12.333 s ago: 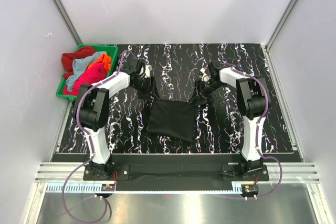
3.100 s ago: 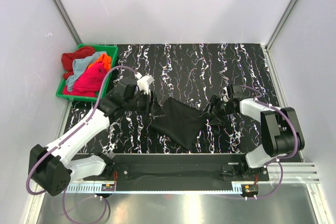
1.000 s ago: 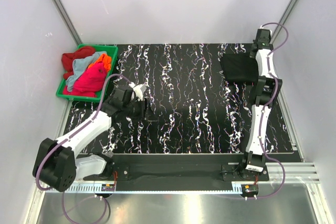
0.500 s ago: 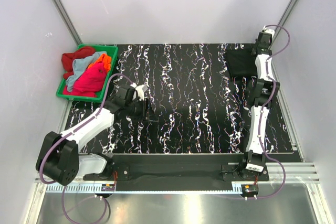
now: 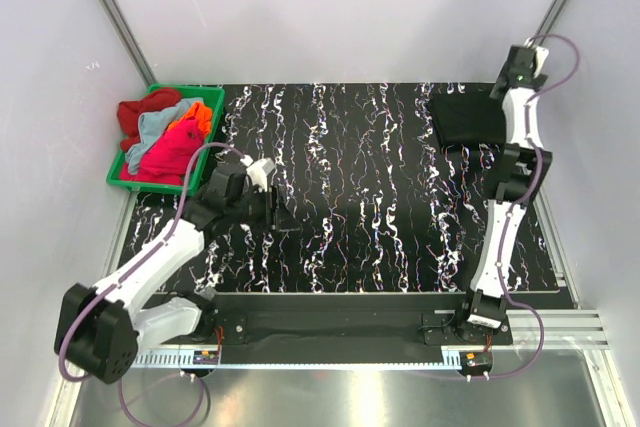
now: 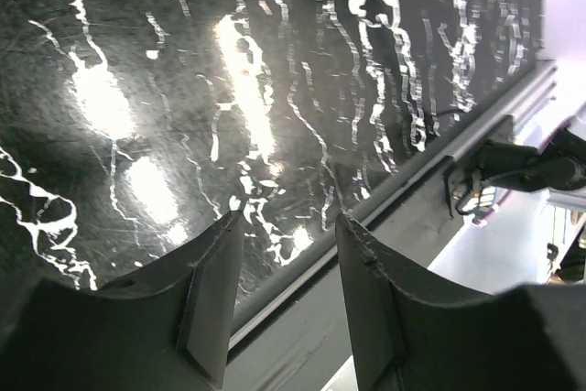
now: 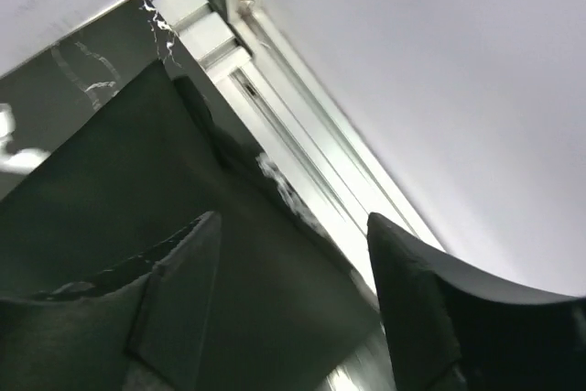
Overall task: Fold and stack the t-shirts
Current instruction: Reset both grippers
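Note:
The black t-shirt (image 5: 466, 121) lies folded flat at the table's far right corner; the right wrist view shows it as dark cloth (image 7: 119, 162) under the fingers. My right gripper (image 5: 514, 79) (image 7: 295, 217) hangs just above the shirt's right edge, open and empty. Over the near left part of the table, my left gripper (image 5: 275, 209) (image 6: 287, 217) is held open with nothing between its fingers. The red (image 5: 134, 114), light blue (image 5: 158, 126), orange (image 5: 198, 115) and magenta-pink (image 5: 170, 153) t-shirts are heaped in the bin.
The green plastic bin (image 5: 207, 93) stands at the far left corner of the black marbled table (image 5: 350, 167). A metal rail (image 7: 302, 153) and white walls border the table close beside the black shirt. The left wrist view looks at the table's near edge rail (image 6: 394, 199).
My right gripper has opened and let go of the black shirt, then drawn up and to the right of it. The shirt stays in the far right corner. The left arm barely shifted.

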Robot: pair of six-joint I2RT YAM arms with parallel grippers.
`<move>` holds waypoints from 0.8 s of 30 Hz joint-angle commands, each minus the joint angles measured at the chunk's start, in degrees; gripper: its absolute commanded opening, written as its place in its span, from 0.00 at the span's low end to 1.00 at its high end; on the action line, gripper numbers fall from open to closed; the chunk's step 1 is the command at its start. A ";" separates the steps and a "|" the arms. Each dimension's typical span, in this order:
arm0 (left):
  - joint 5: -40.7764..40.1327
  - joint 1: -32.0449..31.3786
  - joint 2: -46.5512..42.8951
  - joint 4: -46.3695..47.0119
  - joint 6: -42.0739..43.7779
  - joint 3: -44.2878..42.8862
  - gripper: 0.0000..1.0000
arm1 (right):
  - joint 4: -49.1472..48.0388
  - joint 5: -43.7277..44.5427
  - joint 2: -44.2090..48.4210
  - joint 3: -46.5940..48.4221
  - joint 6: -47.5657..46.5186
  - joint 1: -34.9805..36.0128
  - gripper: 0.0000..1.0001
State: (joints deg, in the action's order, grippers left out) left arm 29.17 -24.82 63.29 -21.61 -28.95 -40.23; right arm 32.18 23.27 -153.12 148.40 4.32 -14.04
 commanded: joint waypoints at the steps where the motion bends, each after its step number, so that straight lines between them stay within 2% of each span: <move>1: 3.26 -0.05 -4.39 -1.07 0.74 1.55 0.50 | 14.70 1.26 18.60 -1.26 5.60 0.94 0.76; 3: 3.70 -0.14 -7.64 -1.42 0.39 3.04 0.52 | 18.86 -1.71 23.37 -7.04 8.25 2.69 0.79; 4: 3.53 -0.23 -8.87 -1.60 -0.49 3.66 0.53 | 21.58 -2.26 28.87 -9.94 8.69 3.75 0.84; 6: 3.00 -0.32 -13.18 -1.60 -2.59 6.29 0.58 | 22.31 -6.88 35.05 -21.70 9.39 5.33 0.87; 7: 3.00 -0.32 -14.93 -1.60 -5.56 7.35 0.58 | 22.13 -8.48 42.13 -26.27 10.09 6.91 0.89; 8: 2.83 -0.32 -18.51 -1.51 -7.24 9.27 0.59 | 21.61 -10.50 45.85 -35.71 11.92 7.45 0.89; 9: 2.30 -0.41 -21.07 -1.42 -9.09 10.42 0.59 | 21.00 -15.66 49.46 -40.59 12.99 7.80 0.89; 10: 1.77 -0.49 -23.54 -1.33 -12.59 11.48 0.62 | 19.08 -17.88 56.98 -45.43 15.35 8.32 0.91; 11: 1.33 -0.49 -26.17 -1.42 -14.19 13.58 0.63 | 17.66 -20.78 60.71 -54.96 16.24 8.59 0.94; 12: 0.29 -0.49 -31.59 -1.60 -15.94 14.73 0.65 | 16.43 -28.72 67.27 -59.15 16.51 8.85 1.00; 17: -1.83 -0.49 -45.51 -1.95 -27.64 22.89 0.77 | 13.08 -40.48 84.89 -84.78 22.73 10.09 1.00; 21: -1.83 -0.49 -52.55 -1.60 -33.70 27.12 0.82 | 9.49 -52.05 99.64 -100.03 29.51 10.26 1.00; 24: -2.44 -0.49 -57.47 -0.37 -37.66 29.24 0.84 | 4.04 -60.32 106.33 -111.02 34.96 10.35 1.00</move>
State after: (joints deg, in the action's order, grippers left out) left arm 27.81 -25.08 9.02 -24.53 -59.75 -12.01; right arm 43.46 -23.42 -52.03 43.70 31.79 -3.86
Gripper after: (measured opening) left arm 0.831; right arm 0.994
